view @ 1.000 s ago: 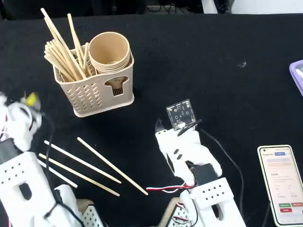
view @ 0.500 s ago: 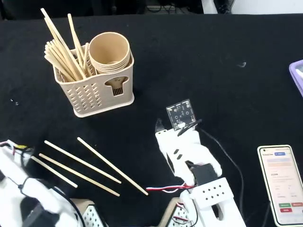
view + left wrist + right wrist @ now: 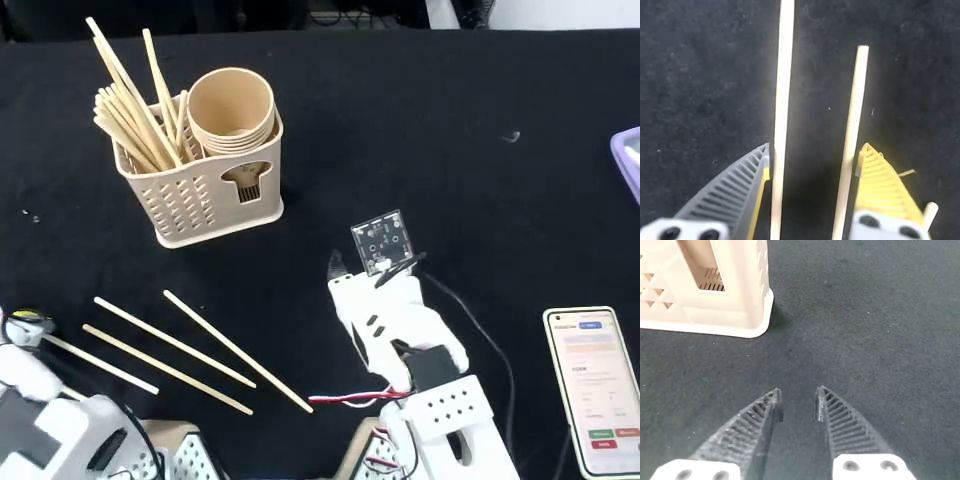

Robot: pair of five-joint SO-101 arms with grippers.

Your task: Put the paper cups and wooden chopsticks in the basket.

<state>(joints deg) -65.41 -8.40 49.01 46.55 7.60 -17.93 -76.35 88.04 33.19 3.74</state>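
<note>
Five loose chopsticks (image 3: 172,343) lie flat on the black worktop (image 3: 450,120) at its front left, slanted and roughly parallel. In the left wrist view, two of them run lengthwise between the left jaws. One chopstick (image 3: 782,90) lies just inside the grey jaw, and the other (image 3: 854,110) just inside the yellow jaw. The left jaws stand wide and low over the worktop, gripping nothing; I cannot tell whether they touch the wood. The tip of a third chopstick (image 3: 930,207) shows outside the yellow jaw. The left arm (image 3: 50,440) sits at the front left corner.

Well apart from the loose ones, at the back left, stands the basket (image 3: 200,200). One of its compartments holds a bunch of chopsticks (image 3: 130,100) leaning outward. The other, nearer the middle of the worktop, holds a stack of cups (image 3: 232,108).

The right arm (image 3: 400,320) is at the front centre. The right jaws are narrowly parted and empty over bare worktop, pointing towards a lower corner of the basket (image 3: 715,290).

A phone (image 3: 595,390) lies at the front right, and a purple thing (image 3: 628,160) sits at the right edge.
</note>
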